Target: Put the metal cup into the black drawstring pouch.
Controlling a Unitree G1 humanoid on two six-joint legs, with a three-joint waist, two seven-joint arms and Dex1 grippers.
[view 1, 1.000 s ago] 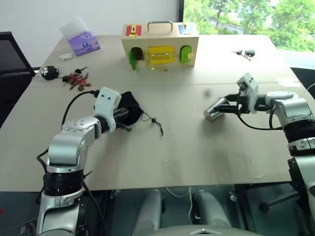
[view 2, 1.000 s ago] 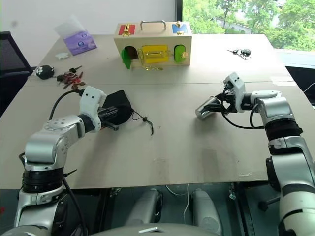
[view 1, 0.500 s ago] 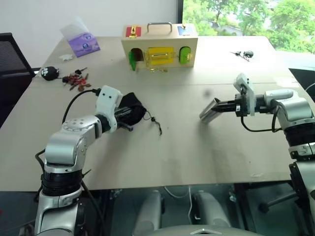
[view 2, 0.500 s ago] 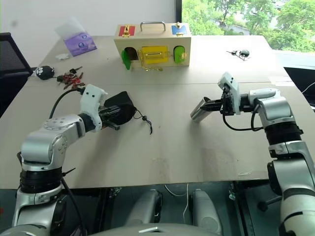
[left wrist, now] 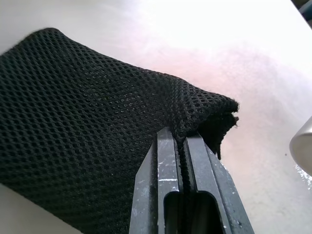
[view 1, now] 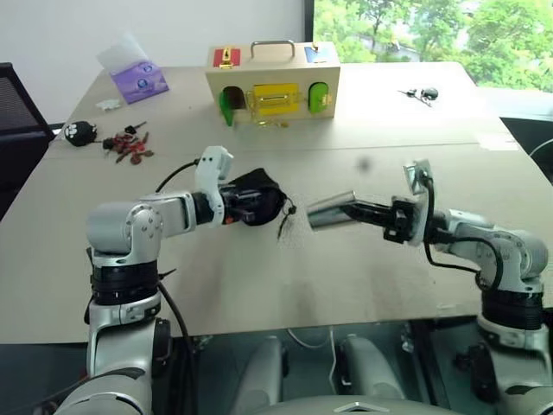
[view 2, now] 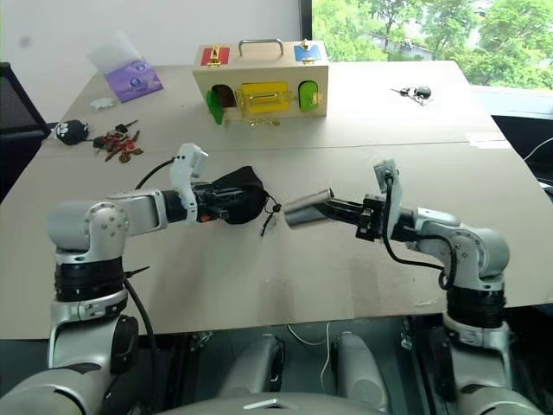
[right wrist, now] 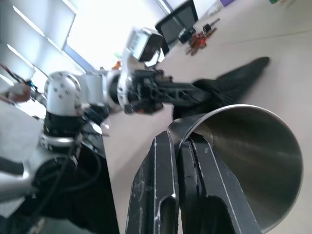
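Above table | metal cup: shiny silver, tapered, held sideways

No text, label, brand or number can be read here. The purple packet carries small pale marks, too small to make out.

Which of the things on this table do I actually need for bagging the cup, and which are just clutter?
Needed:
- metal cup, pinched at its rim by the right gripper
- black drawstring pouch, clamped by the left gripper

Clutter:
- wooden latch box
- purple packet
- paw-print ball beside red keys
- black keys, far right
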